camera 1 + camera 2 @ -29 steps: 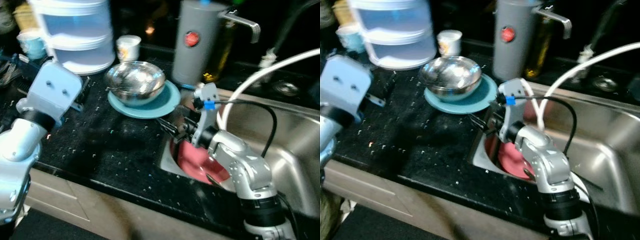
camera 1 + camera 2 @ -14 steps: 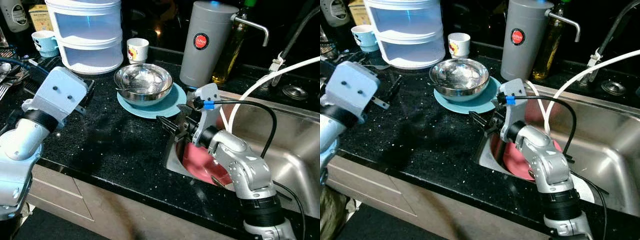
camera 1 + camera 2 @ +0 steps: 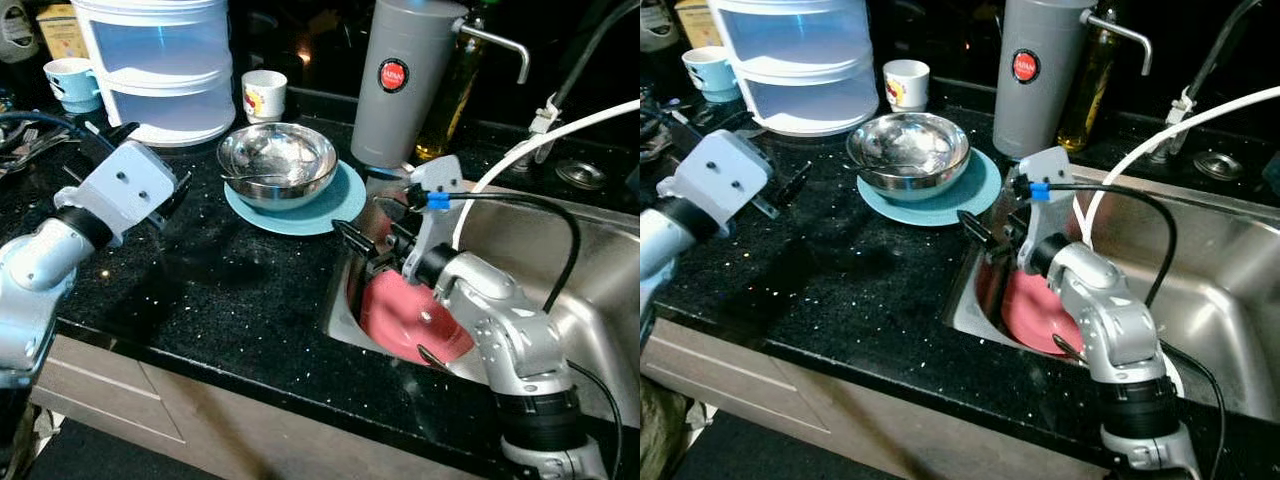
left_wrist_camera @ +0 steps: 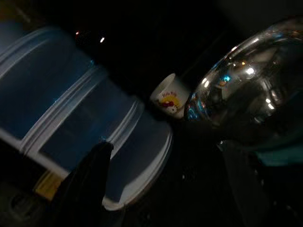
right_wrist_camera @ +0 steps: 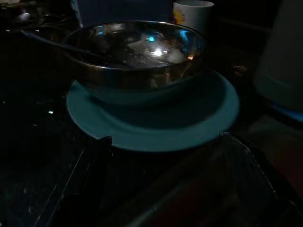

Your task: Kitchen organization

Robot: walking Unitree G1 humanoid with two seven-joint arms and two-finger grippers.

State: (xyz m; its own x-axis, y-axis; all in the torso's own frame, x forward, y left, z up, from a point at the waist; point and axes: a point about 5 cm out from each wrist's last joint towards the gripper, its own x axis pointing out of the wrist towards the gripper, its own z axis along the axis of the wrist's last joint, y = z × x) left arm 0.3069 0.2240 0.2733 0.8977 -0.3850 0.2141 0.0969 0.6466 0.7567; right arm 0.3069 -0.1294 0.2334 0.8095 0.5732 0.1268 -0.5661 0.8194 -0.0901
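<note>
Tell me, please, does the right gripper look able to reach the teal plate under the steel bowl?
Probably yes. The right gripper, fingers open, points at the teal plate from the sink edge with bare counter between. The steel bowl leaves the plate's near rim free.

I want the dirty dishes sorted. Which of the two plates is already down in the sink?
The pink plate, lying in the sink beside the right end effector. The teal plate sits on the counter under the steel bowl.

Grey cylindrical dispenser behind the sink, white hose, what looks like an oil bottle
</note>
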